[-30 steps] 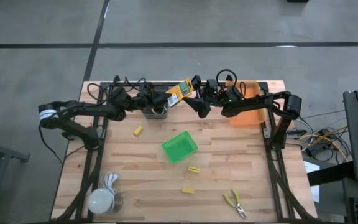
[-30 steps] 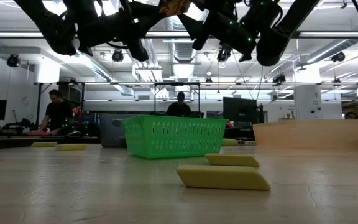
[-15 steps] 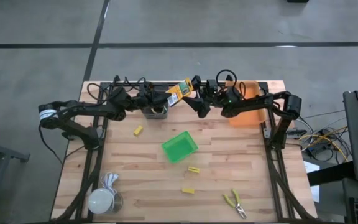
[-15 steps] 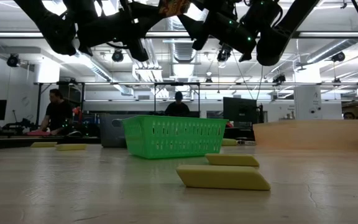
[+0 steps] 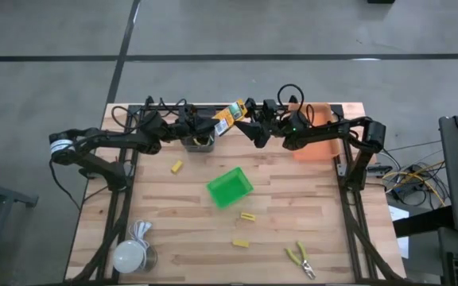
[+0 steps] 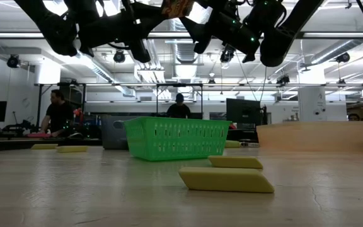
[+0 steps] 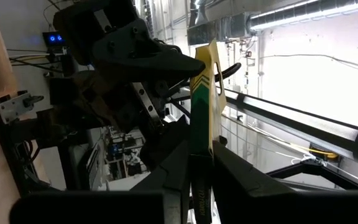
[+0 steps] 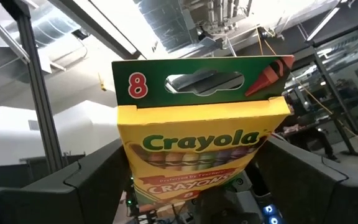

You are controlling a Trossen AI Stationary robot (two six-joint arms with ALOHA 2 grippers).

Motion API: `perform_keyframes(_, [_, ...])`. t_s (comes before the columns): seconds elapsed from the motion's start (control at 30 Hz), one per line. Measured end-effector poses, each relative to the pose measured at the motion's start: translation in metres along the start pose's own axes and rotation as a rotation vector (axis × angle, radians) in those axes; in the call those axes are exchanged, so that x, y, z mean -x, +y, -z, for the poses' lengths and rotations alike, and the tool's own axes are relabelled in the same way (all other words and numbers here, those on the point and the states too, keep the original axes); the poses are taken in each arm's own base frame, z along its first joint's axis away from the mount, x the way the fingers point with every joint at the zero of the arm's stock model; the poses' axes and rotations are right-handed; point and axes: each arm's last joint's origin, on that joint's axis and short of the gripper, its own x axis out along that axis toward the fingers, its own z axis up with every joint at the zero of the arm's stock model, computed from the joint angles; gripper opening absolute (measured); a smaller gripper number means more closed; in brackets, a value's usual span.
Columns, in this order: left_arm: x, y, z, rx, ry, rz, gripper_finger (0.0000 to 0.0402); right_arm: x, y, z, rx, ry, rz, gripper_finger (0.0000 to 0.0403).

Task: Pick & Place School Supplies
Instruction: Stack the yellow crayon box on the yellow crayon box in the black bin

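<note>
My left gripper (image 5: 215, 125) is shut on a yellow-and-green crayon box (image 5: 229, 117), high over the table's far middle. The box shows edge-on in the left wrist view (image 7: 202, 106) and face-on in the right wrist view (image 8: 197, 137). My right gripper (image 5: 251, 132) is open and faces the box from the right. Its fingers (image 8: 86, 180) stand on either side of the box without touching it. Five small yellow blocks (image 5: 176, 167) (image 5: 247, 216) (image 5: 240, 243) and yellow-handled pliers (image 5: 300, 260) lie flat on the table. My left gripper pinches the crayon box's end opposite the green hang tab (image 7: 199, 163) between its two fingers, one on each broad face. The fingers come roughly level from the table's left, along the box. The box sticks out past the fingertips, clear of the table.
A grey bin (image 5: 199, 141) stands below my left gripper. An orange bin (image 5: 316, 144) is at the far right and a green basket (image 5: 230, 188) at the middle. A white round object (image 5: 130, 256) sits at the near left corner. People show in the room behind (image 6: 58, 113).
My right gripper has edged a little toward the crayon box. The box and my left gripper have kept still.
</note>
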Motion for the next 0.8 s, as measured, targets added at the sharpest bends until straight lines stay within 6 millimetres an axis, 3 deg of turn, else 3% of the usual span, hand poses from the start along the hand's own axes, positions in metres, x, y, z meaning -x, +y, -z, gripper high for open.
perform_keyframes(0.8, [0.0,-0.0001,0.0002,-0.01,0.003,0.001,0.0053,-0.0001,0.0004,-0.0003,-0.003,0.001,-0.004,0.0327])
